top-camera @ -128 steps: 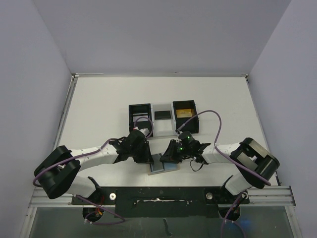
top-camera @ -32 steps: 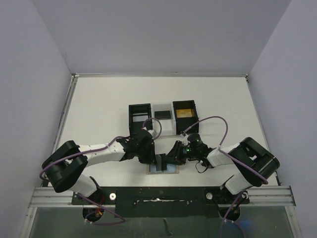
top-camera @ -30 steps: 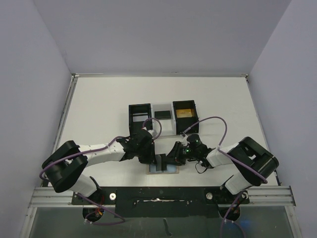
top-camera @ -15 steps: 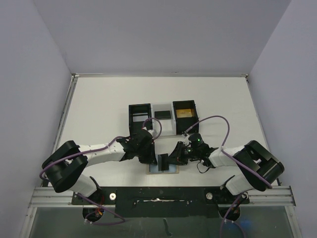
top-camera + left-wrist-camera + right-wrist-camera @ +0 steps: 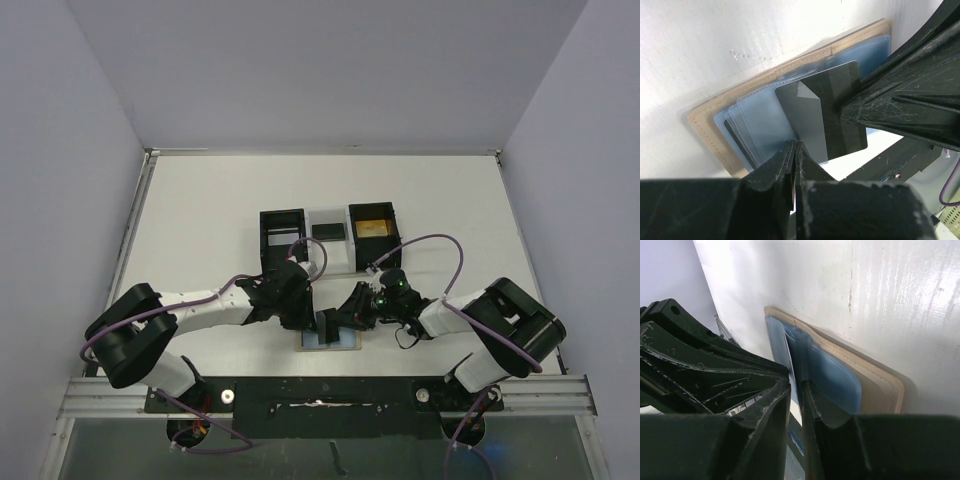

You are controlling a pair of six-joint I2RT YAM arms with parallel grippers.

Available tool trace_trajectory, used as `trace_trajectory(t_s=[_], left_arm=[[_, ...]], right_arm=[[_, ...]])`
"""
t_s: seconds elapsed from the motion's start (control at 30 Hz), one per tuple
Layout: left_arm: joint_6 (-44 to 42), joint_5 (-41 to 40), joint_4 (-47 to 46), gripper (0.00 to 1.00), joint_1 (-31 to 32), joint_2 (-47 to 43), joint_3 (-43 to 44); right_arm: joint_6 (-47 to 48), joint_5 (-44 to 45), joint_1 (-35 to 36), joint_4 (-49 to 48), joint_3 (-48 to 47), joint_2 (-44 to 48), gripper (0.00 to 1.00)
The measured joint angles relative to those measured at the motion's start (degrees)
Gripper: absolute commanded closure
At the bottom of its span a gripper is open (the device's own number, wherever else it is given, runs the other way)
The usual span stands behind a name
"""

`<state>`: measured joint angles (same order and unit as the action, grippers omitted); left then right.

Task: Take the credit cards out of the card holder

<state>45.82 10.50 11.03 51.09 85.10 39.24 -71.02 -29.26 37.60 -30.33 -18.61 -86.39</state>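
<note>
Top external | card holder (image 5: 345,341) flat, long axis left-right | right fingers (image 5: 765,420) closing on card (image 5: 815,115) | left fingers (image 5: 775,170) seemingly closed

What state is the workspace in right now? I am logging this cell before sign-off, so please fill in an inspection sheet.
Surface: white table, no spills seen.
Job's things: card holder lies open and flat; a dark card is raised over its blue-grey panels.
Clutter: black tray behind the holder, with a gold card in the right compartment and a second dark card in the middle one.
Grippers: right gripper closing on the dark card; left gripper shut at the card's lower corner, and whether it grips anything is unclear.
Cables: purple cables loop above both arms.
Surroundings: plain grey walls; black panel and metal rails at the table's front.
</note>
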Motion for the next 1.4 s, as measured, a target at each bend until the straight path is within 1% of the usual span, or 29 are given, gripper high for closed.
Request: trace_trajectory(t_s=[0.17, 0.23, 0.27, 0.3, 0.33, 0.4, 0.43, 0.53, 0.77, 0.97, 1.17, 1.27, 1.4], left_arm=[[0.00, -0.02, 0.00, 1.00, 0.00, 0.00, 0.00], [0.00, -0.02, 0.00, 1.00, 0.00, 0.00, 0.00], [0.00, -0.02, 0.00, 1.00, 0.00, 0.00, 0.00], [0.00, -0.02, 0.00, 1.00, 0.00, 0.00, 0.00], [0.00, -0.02, 0.02, 1.00, 0.00, 0.00, 0.00], [0.00, -0.04, 0.04, 1.00, 0.00, 0.00, 0.00], [0.00, -0.04, 0.04, 1.00, 0.00, 0.00, 0.00], [0.13, -0.17, 0.09, 1.00, 0.00, -0.02, 0.00], [0.28, -1.86, 0.70, 1.00, 0.15, -0.66, 0.00], [0.31, -2.03, 0.76, 1.00, 0.15, -0.68, 0.00], [0.42, -2.56, 0.98, 1.00, 0.15, -0.92, 0.00], [0.42, -3.19, 1.31, 0.99, 0.15, -1.18, 0.00], [0.42, -3.91, 1.86, 0.98, 0.15, -1.53, 0.00]], right_arm=[[-1.03, 0.59, 0.48, -3.32, 0.98, -0.42, 0.81], [-1.05, 0.63, 0.85, -3.87, 0.98, -0.42, 0.81], [-1.03, 0.76, 1.14, -3.91, 0.98, -0.44, 0.84], [-0.98, 0.81, 1.44, -3.89, 0.96, -0.57, 0.91], [-0.83, 1.03, 1.77, -3.76, 0.92, -0.74, 0.95], [-0.31, 1.29, 2.25, -2.95, 0.70, -0.94, 1.00], [-0.02, 1.55, 2.32, -2.34, 0.50, -0.92, 1.00], [0.70, 2.21, 2.34, -0.44, 0.04, 0.20, 1.00], [4.15, 3.41, 1.68, 7.65, -1.05, 6.01, 1.00], [4.87, 4.48, 1.42, 11.58, -1.22, 8.41, 1.00], [5.75, 7.91, 1.44, 16.85, -1.84, 13.22, 1.00], [6.29, 8.96, 1.44, 18.56, -2.54, 15.56, 1.00], [6.49, 9.03, 1.51, 18.40, -2.97, 15.78, 1.00]])
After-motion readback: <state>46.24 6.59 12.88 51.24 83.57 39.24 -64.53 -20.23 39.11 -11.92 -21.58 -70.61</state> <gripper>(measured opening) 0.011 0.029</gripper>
